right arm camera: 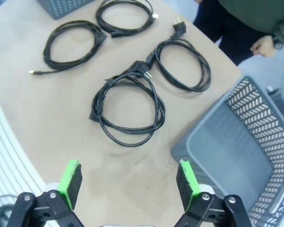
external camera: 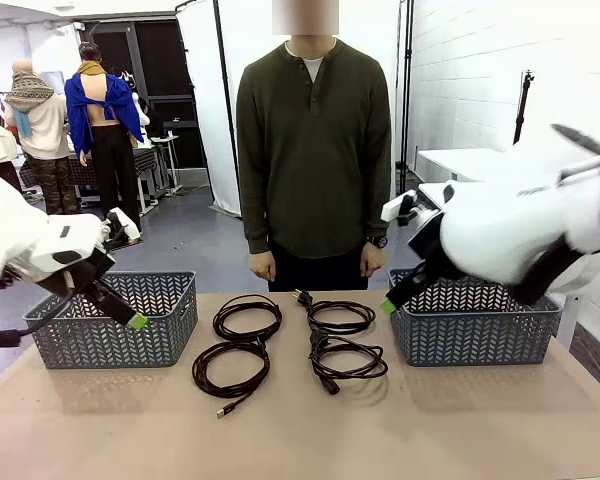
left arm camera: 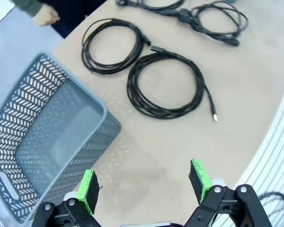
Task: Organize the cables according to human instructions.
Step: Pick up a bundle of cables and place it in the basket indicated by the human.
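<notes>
Both released and empty, the left gripper (left arm camera: 143,182) and right gripper (right arm camera: 128,177) should await a cue from the human (external camera: 313,150) before picking among the 4 cables (left arm camera: 132,92) at centre frame.

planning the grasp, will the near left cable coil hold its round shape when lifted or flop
Likely floppy: the near left cable is thin cord in loose loops, so lifted at one side it may sag. Its free plug end may dangle. Probably light, and lying flat, unlikely to roll.

Four black coiled cables (external camera: 318,347) lying flat — human (external camera: 313,150) standing behind, arms down.
</notes>
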Tool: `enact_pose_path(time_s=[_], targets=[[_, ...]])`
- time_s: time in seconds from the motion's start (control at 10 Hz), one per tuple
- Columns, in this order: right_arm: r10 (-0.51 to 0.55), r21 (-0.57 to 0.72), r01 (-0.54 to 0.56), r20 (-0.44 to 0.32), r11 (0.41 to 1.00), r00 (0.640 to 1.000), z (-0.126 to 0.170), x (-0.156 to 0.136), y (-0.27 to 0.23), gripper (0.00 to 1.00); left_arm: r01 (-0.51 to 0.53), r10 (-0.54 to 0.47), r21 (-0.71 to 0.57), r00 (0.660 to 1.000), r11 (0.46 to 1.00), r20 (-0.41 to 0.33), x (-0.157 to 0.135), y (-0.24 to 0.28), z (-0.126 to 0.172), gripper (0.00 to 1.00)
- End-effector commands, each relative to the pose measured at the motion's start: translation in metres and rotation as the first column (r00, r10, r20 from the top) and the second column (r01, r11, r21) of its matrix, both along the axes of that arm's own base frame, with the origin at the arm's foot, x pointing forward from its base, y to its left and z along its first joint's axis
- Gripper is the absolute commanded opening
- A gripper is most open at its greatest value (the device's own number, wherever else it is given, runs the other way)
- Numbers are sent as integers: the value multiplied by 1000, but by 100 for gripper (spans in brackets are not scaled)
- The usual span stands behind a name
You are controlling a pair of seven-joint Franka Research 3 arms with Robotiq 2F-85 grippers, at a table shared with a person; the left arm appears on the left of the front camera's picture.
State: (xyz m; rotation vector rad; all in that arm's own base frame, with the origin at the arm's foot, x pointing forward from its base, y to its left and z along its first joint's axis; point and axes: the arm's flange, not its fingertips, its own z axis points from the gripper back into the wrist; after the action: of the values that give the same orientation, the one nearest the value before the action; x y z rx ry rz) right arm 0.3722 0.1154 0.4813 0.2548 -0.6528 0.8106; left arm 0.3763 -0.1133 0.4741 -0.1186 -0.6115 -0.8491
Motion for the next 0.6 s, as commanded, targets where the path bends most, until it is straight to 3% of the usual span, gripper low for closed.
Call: enact_pose_path(time_s=[0.0,0.2,0.5], targets=[[112,58,-113,21,992,994,11,-2,-30,100,127,-127,-22,992,992,-10,5,15,12,100],[158,66,-162,50,985,986,13,-5,-52,100,211,-212,-27,977,977,-2,1,23,22,100],[168,83,-175,90,981,982,3,-7,-60,100,241,-241,-5,970,970,33,-7,24,37,100]])
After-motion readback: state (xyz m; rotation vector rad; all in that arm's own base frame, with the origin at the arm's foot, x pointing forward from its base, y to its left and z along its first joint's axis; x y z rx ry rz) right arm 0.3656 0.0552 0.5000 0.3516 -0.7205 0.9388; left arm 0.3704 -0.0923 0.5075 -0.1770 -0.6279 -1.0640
